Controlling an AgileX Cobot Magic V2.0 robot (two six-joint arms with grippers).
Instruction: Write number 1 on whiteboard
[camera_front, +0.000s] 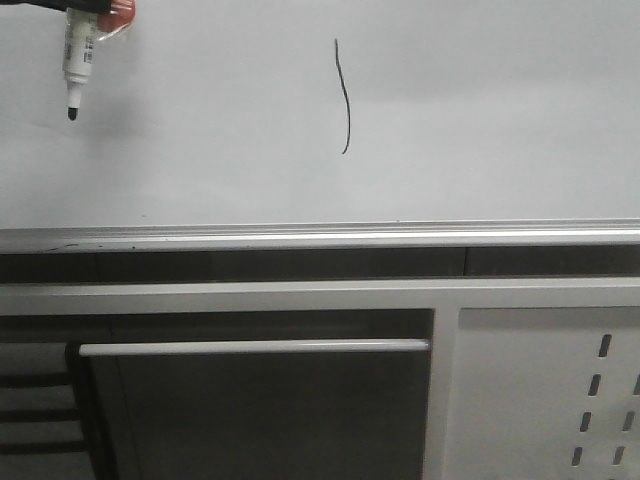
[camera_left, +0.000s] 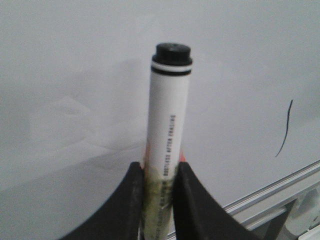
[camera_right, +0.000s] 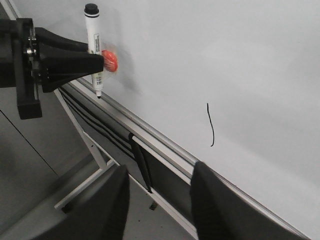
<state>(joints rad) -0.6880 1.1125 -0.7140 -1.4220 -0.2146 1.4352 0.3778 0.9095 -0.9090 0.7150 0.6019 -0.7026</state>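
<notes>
The whiteboard (camera_front: 480, 110) fills the upper part of the front view, with a silver rail (camera_front: 320, 237) along its lower edge. The number 1 (camera_front: 343, 95) is a thin, slightly curved black stroke near the board's middle; it also shows in both wrist views (camera_left: 285, 130) (camera_right: 211, 125). My left gripper (camera_front: 95, 8) (camera_left: 159, 167) is shut on a white marker pen (camera_front: 78, 55) (camera_left: 170, 115), tip down, far left of the stroke. I cannot tell whether the tip touches the board. My right gripper (camera_right: 159, 170) is open and holds nothing, out in front of the rail.
Below the rail are a dark recess, a white horizontal bar (camera_front: 250, 347) and a white perforated cabinet panel (camera_front: 560, 400) at the lower right. Black cables (camera_right: 102, 127) run under the rail, beside a slanted white frame leg (camera_right: 82, 137).
</notes>
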